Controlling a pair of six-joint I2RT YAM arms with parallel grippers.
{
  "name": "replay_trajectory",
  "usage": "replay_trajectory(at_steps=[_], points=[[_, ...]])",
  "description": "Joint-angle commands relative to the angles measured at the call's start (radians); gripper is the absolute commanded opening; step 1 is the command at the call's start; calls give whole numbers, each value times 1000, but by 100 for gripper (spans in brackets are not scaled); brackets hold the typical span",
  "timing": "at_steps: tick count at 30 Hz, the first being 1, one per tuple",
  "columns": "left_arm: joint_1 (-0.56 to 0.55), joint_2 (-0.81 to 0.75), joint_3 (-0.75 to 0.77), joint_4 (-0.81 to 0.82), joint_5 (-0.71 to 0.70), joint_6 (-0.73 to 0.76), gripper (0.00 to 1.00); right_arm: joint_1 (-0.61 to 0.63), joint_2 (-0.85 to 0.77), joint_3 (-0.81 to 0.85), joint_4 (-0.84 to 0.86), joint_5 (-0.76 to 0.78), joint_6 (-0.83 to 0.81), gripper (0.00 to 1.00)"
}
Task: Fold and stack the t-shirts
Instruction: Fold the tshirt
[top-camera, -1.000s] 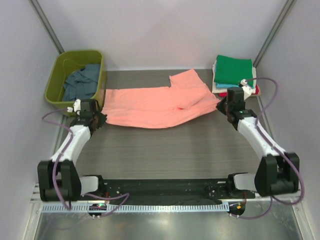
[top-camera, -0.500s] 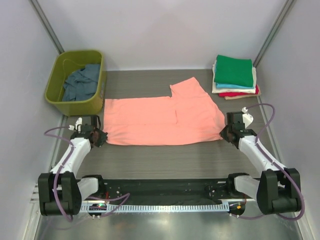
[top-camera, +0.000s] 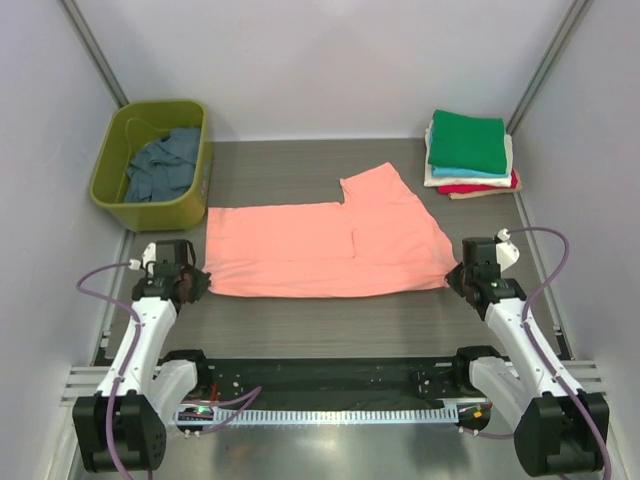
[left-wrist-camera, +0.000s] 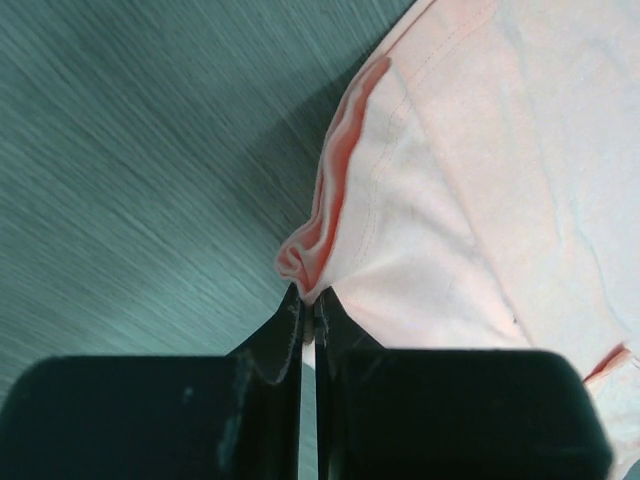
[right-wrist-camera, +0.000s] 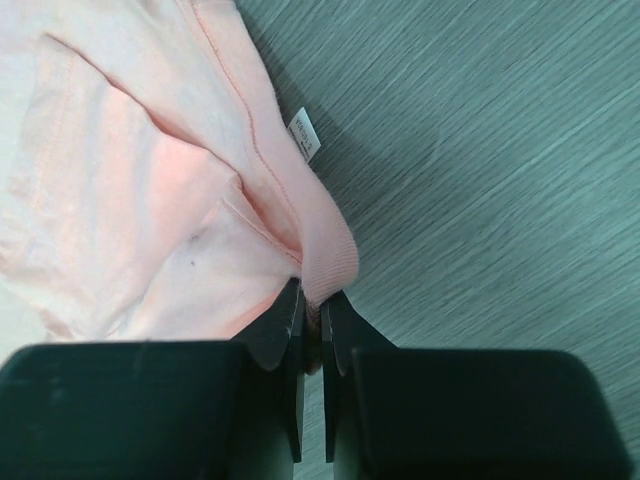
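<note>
Plain pale walls enclose a grey wood-grain table; even light.

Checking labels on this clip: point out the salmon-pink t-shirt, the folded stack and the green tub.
salmon-pink t-shirt (top-camera: 300, 250), top external view, flat middle of the spread cloth.
folded stack (top-camera: 467, 140), top external view, the green shirt on top.
green tub (top-camera: 150, 212), top external view, its near wall.

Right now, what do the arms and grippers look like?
Both left arm and right arm: white shells, black joints and bases, a purple cable looping beside each. Both left gripper and right gripper: black blocks with thin, tapered black fingers.
</note>
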Motion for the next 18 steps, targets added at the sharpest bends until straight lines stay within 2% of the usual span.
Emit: replay_trajectory(at_steps=[1, 4, 7, 8, 9, 10, 11, 12, 14, 15, 18], points=[[13, -51, 1, -67, -33, -2, 2, -11, -56, 7, -44, 21, 32, 11], [15, -106, -2, -116, -35, 3, 3, -11, -78, 23, -105, 38, 38, 11], [5, -162, -22, -111, 14, -22, 8, -11, -117, 25, -148, 16, 55, 14], [5, -169, -24, -116, 24, -27, 15, -11, -136, 22, -154, 7, 71, 15], [7, -180, -21, -120, 34, -30, 23, -11, -144, 18, -161, -4, 82, 28], [5, -182, -18, -124, 56, -33, 39, -11, -148, 13, -162, -30, 84, 41], [5, -182, -12, -131, 65, -37, 63, -9, -151, 11, -164, -37, 90, 54], [5, -185, -6, -150, 74, -39, 73, -11, -148, 13, -162, -39, 88, 73], [5, -194, 30, -171, 85, -27, 92, -11, -141, 31, -180, -12, 82, 85], [5, -197, 46, -198, 79, -16, 96, -11, -130, 40, -185, -7, 79, 94], [5, -226, 125, -248, 36, 30, 100, -11, -118, 89, -185, 31, 76, 97]])
